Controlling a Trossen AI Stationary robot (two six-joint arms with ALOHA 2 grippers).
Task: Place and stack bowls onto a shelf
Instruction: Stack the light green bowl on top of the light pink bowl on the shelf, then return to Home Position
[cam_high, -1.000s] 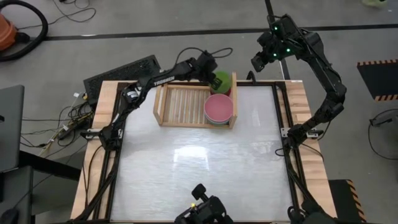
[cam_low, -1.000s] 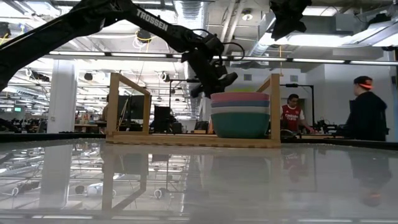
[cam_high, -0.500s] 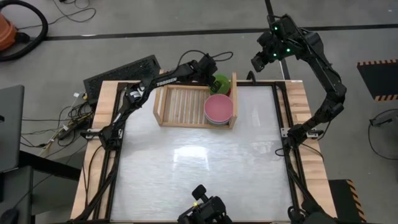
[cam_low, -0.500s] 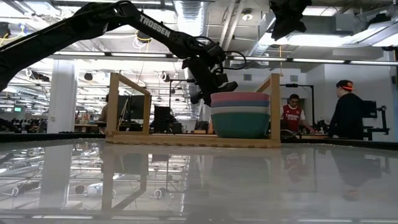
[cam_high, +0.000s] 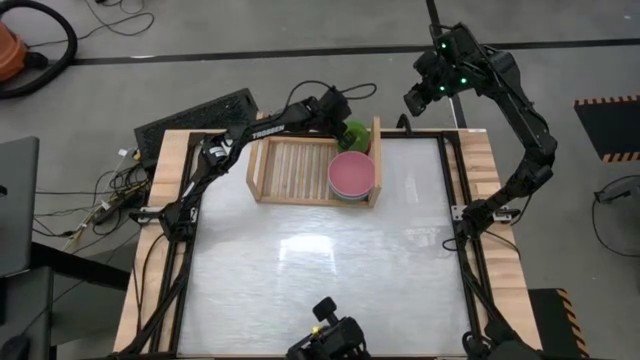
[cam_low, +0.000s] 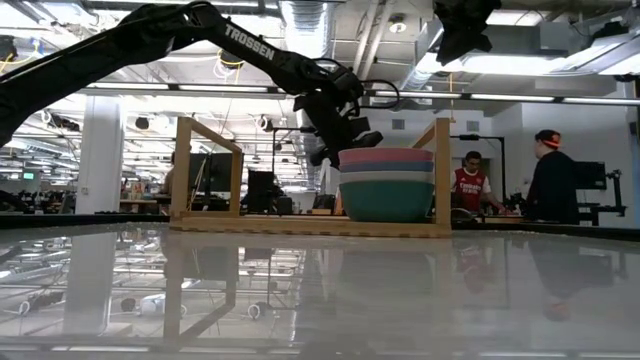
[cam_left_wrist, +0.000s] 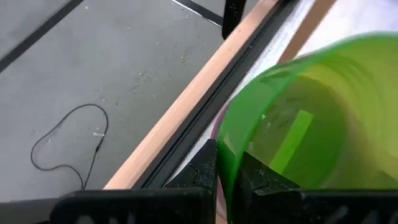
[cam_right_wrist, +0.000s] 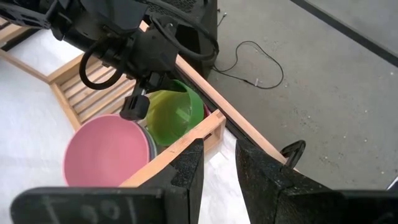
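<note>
**Left gripper pinching lime bowl at shelf's far right corner**

Table (cam_high: 320, 260): white top, wooden edges. Shelf (cam_high: 290, 165) sits toward 12 o'clock in the high view, slats bare on its left and middle.

Bowl stack (cam_low: 387, 185) fills the shelf's right end: pink bowl (cam_high: 352, 174) on top, teal at the base in the low view.

Left arm reaches across the shelf's far wall. Left gripper (cam_high: 336, 117) is nearly closed, fingers (cam_left_wrist: 202, 171) clamping the rim of the lime bowl (cam_high: 355, 134), one each side of the wall. Bowl tilted, at 12 o'clock of the pink bowl, over the far right corner.

Right gripper (cam_high: 415, 100) hangs high beyond the table's 1 o'clock edge, fingers slightly apart, empty.
</note>
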